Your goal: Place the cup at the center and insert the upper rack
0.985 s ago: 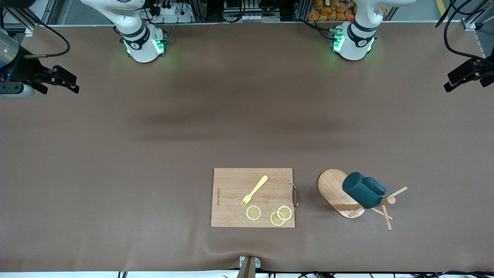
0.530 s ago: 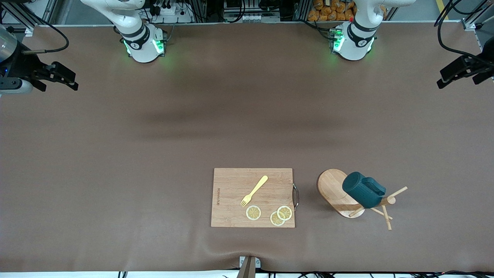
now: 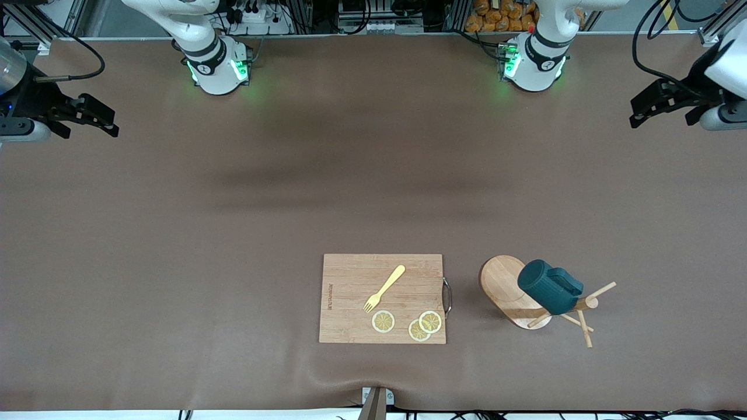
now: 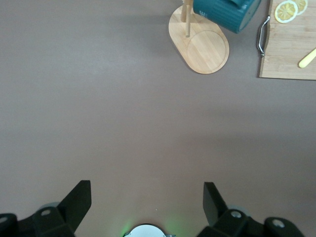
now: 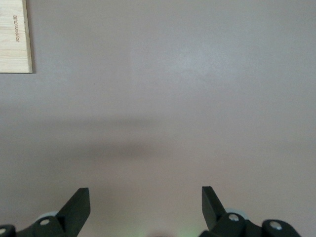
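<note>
Left arm (image 3: 726, 67) has swung inward since a second ago: the left jaws now hang over bare table (image 3: 233, 233) in the upper corner of the front frame at that arm's end, clearly closer to the frame's middle than before. Right jaws barely shifted, waiting over the table's edge in the other upper corner, on the right arm (image 3: 11, 70).

- Both jaws spread wide, nothing between them; each wrist view shows the two tips well apart over bare table.
- Cup (image 3: 548, 286): dark green, tilted, hung on the wooden rack (image 3: 502, 283) in the lower part of the front frame, toward the left arm's end. Not at the table's centre.
- Board (image 3: 350, 291) just beside the rack, lower middle of frame, with fork (image 3: 385, 287) and lemon slices (image 3: 383, 321) on it. None of these moved.

Reading: only the left arm is travelling, and it is the arm nearer the cup, so my guess is an approach to the cup. Still well apart from it.

View differences:
- Left wrist view catches the cup (image 4: 224, 12) and the rack's base (image 4: 202, 47) at its upper edge, so the camera already faces them.
- Right wrist view gets only a corner of the board (image 5: 15, 34).
- Front view alone shows the rack's pegs splayed out; which piece counts as the upper rack I cannot tell.
</note>
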Available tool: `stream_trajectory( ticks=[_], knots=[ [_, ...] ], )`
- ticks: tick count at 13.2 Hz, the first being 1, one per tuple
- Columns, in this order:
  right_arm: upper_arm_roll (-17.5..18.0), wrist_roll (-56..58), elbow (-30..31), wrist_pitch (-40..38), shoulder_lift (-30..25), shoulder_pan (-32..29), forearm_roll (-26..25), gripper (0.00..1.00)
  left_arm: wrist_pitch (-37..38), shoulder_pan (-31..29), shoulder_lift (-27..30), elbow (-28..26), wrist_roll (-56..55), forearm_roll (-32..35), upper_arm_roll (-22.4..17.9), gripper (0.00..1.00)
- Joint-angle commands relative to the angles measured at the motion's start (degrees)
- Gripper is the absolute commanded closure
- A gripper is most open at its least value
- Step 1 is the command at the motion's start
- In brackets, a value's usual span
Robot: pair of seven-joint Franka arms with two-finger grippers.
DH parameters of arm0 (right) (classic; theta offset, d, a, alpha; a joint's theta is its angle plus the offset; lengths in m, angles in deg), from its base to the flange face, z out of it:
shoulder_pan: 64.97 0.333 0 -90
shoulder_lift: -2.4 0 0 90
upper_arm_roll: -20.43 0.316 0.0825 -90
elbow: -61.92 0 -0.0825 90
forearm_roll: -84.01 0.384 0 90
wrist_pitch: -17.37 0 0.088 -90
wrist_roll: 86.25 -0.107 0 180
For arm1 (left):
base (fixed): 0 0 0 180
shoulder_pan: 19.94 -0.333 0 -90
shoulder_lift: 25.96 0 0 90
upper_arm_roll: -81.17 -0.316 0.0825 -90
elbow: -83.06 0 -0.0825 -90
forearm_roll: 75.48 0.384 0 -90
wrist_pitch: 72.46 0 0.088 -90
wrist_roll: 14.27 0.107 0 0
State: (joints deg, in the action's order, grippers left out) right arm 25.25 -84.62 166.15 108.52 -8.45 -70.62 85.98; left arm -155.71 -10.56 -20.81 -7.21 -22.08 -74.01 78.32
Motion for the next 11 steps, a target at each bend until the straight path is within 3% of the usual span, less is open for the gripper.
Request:
stream_trajectory(
  ticks=[1,4,11],
  knots=[
    [0.9,0.8,0.4,0.1,-0.8,-0.9,-0.1,0.0,0.3,-2.3,1.2,-1.0,1.0,1.2,1.4,0.0],
    [1.2,0.8,0.4,-0.4,-0.8,-0.9,-0.1,0.0,0.3,-4.1,1.1,-1.0,0.1,1.2,4.0,0.0],
    [1.2,0.7,0.4,0.8,-0.8,-0.9,0.5,0.0,0.4,-4.5,0.0,-0.4,0.3,0.7,4.0,0.0]
  ],
)
